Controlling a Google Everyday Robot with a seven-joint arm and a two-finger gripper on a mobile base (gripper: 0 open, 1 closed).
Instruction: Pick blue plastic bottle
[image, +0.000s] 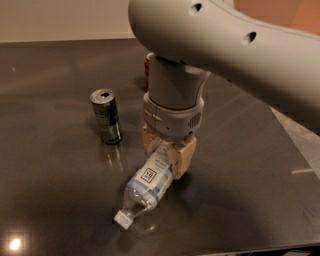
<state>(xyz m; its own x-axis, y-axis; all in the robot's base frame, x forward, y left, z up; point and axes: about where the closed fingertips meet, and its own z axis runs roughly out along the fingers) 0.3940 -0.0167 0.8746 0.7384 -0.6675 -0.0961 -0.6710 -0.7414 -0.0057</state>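
Gripper (167, 155) is lowered from the grey arm (225, 45) at table centre, its tan fingers (183, 156) closed on the base end of the blue plastic bottle (150, 180). At left, a silver-and-blue can (106, 116) stands upright, apart from the bottle. The bottle is held on its side just above the dark glossy table (50, 200), white cap (122, 219) pointing toward the near edge. A red can (147, 70) shows partly behind the arm. A pale wall (60, 20) runs behind the table.

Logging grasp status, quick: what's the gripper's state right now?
Gripper: low over the dark table, jaws closed on the clear plastic bottle with white cap, which is held on its side.
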